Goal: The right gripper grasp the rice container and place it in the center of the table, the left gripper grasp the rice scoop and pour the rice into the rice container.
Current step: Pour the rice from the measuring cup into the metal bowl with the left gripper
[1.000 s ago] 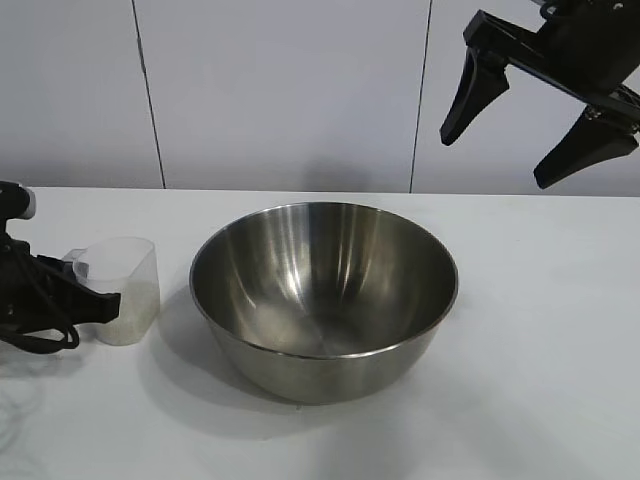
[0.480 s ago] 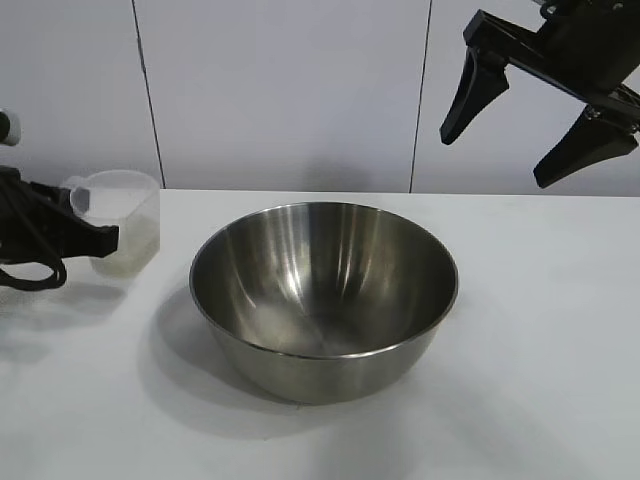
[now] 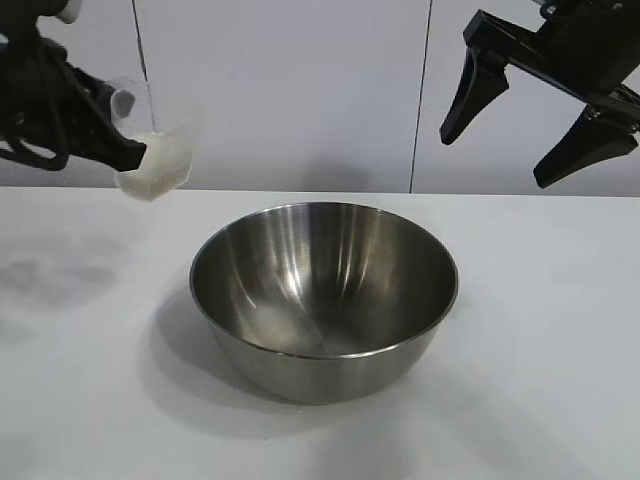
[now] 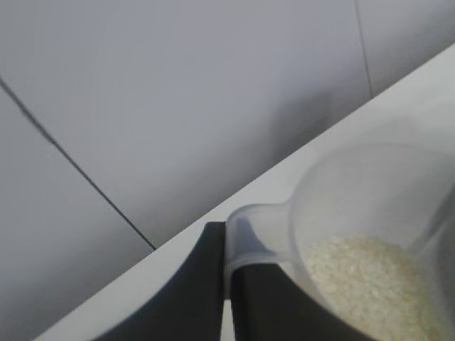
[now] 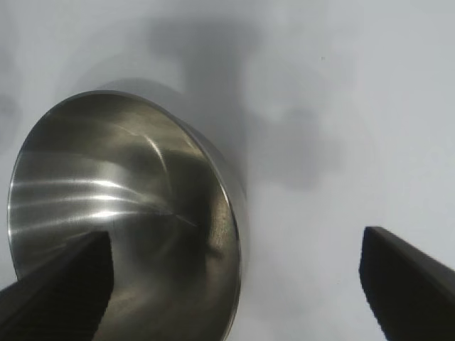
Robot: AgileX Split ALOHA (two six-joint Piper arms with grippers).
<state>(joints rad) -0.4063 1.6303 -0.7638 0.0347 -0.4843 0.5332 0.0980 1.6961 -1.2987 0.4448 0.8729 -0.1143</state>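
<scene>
The rice container (image 3: 323,290), a big steel bowl, stands empty at the middle of the white table (image 3: 540,340); it also shows in the right wrist view (image 5: 121,227). My left gripper (image 3: 128,152) is shut on the handle of the rice scoop (image 3: 155,150), a clear plastic cup held high above the table, left of the bowl and tilted. Rice (image 3: 160,165) lies in its lower part, also seen in the left wrist view (image 4: 370,280), where the fingers (image 4: 192,291) clamp the scoop's handle (image 4: 256,238). My right gripper (image 3: 540,140) hangs open and empty, high above the table, right of the bowl.
A pale panelled wall (image 3: 300,90) rises behind the table's far edge. Bare tabletop lies to the left and right of the bowl.
My left gripper has lifted the scoop from the table up and slightly right toward the bowl, tilting it. The right gripper and the bowl have not moved.
</scene>
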